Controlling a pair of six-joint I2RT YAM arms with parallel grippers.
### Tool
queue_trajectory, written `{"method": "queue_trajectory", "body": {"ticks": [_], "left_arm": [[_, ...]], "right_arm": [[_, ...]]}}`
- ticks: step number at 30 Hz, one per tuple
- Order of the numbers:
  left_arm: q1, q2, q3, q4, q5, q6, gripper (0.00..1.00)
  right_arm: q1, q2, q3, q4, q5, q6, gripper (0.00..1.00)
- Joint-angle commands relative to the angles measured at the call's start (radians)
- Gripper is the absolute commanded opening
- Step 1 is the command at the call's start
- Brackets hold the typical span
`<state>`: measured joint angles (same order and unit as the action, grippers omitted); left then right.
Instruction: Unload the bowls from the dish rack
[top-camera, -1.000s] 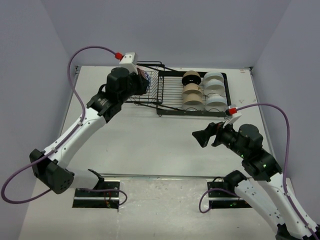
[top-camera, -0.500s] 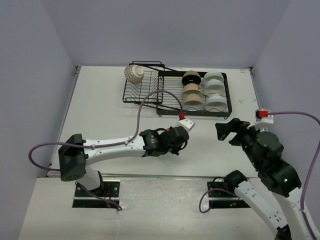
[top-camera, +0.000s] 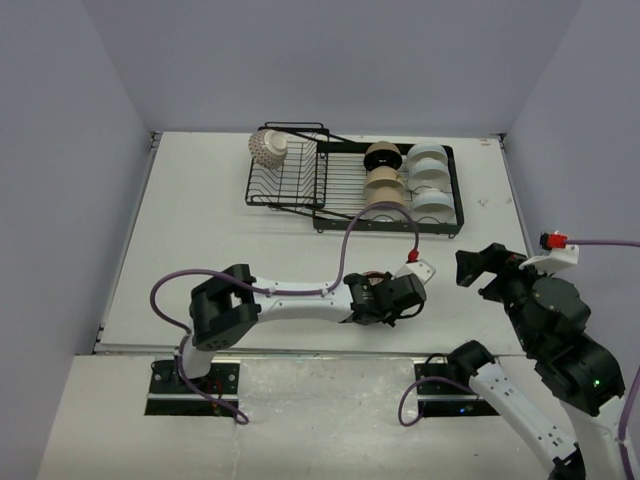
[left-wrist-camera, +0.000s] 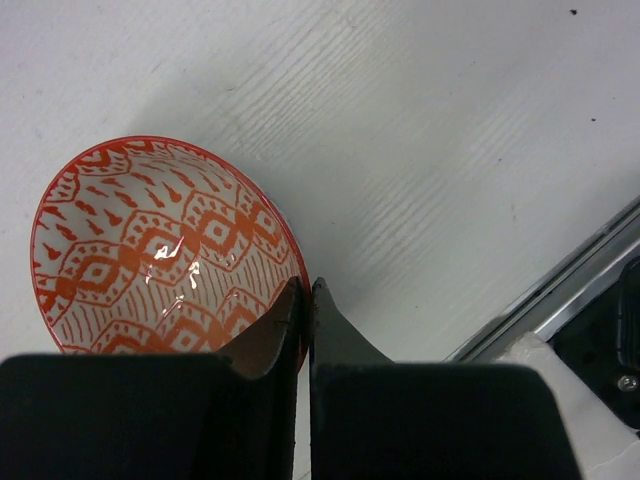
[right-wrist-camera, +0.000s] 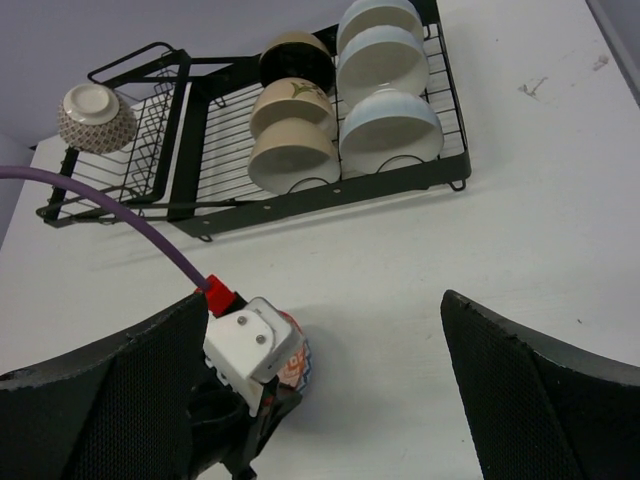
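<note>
My left gripper (top-camera: 388, 298) is shut on the rim of an orange-red diamond-patterned bowl (left-wrist-camera: 160, 250), low over the table's near middle. One finger is inside the rim and one outside. The bowl also shows in the right wrist view (right-wrist-camera: 298, 362), under the left wrist. The black wire dish rack (top-camera: 340, 214) stands at the back. Its long section holds beige bowls (top-camera: 384, 190), one with a black inside (top-camera: 380, 154), and white bowls (top-camera: 431, 180). A brown net-patterned bowl (top-camera: 268, 148) sits on the small basket. My right gripper (top-camera: 480, 268) is open and empty, right of the left gripper.
The table's metal front rail (top-camera: 300, 352) runs just in front of the left gripper and shows at the lower right of the left wrist view (left-wrist-camera: 570, 290). The left arm's purple cable (top-camera: 345, 235) arches over the table toward the rack. Grey walls close in both sides.
My left arm has swung from the rack's small basket down to the near middle of the table with the orange-red bowl. My right gripper has drawn back to the right.
</note>
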<state>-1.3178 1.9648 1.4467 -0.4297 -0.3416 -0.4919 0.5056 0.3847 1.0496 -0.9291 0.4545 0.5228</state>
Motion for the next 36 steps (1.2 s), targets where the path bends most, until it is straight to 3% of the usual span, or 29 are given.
{"method": "queue_trajectory", "body": {"ticks": [1,2,4,5,6,10,11,13,18,21,27,28,30,31,33,36], "left_arm": [[-0.020,0.029,0.061,0.020,0.006,0.000,0.00],[-0.021,0.031,0.064,0.019,0.007,-0.002,0.00],[-0.026,0.028,0.067,0.016,0.007,-0.004,0.21],[-0.026,0.025,0.067,0.009,0.001,-0.007,0.34],[-0.026,0.014,0.070,0.000,-0.003,-0.011,0.58],[-0.026,-0.024,0.101,-0.047,-0.083,-0.013,0.72],[-0.026,-0.043,0.106,-0.064,-0.109,-0.011,0.87],[-0.024,-0.064,0.130,-0.089,-0.143,-0.014,1.00],[0.032,-0.191,0.141,-0.149,-0.217,-0.033,1.00],[0.179,-0.296,0.084,-0.141,-0.157,-0.066,1.00],[0.638,-0.556,-0.060,0.075,0.126,-0.132,1.00],[0.792,-0.585,-0.066,0.119,0.251,-0.148,1.00],[0.943,-0.587,-0.066,0.173,0.379,-0.175,1.00],[1.077,-0.571,-0.065,0.192,0.483,-0.183,1.00],[1.228,-0.534,-0.052,0.250,0.564,-0.201,1.00],[1.380,-0.425,-0.058,0.433,0.804,-0.275,1.00]], "right_arm": [[0.002,-0.007,-0.002,-0.011,0.024,-0.004,0.99],[0.002,-0.006,-0.003,-0.010,0.024,-0.006,0.99],[0.002,-0.003,-0.005,-0.004,0.016,-0.010,0.99],[0.001,0.000,-0.007,-0.002,0.010,-0.013,0.99],[0.002,0.003,-0.008,0.001,0.007,-0.014,0.99],[0.002,0.026,-0.014,0.013,-0.016,-0.018,0.99],[0.002,0.028,-0.016,0.018,-0.016,-0.020,0.99],[0.002,0.034,-0.020,0.022,-0.017,-0.021,0.99],[0.002,0.048,-0.014,0.026,-0.016,-0.021,0.99],[0.002,0.045,-0.010,0.027,-0.019,-0.021,0.99],[0.002,0.040,-0.034,0.053,-0.089,-0.018,0.99],[0.001,0.039,-0.052,0.064,-0.118,-0.020,0.99],[0.001,0.039,-0.063,0.081,-0.157,-0.021,0.99],[0.002,0.040,-0.069,0.101,-0.180,-0.026,0.99],[0.002,0.037,-0.091,0.124,-0.249,-0.035,0.99],[0.002,0.036,-0.123,0.176,-0.333,-0.053,0.99]]}}
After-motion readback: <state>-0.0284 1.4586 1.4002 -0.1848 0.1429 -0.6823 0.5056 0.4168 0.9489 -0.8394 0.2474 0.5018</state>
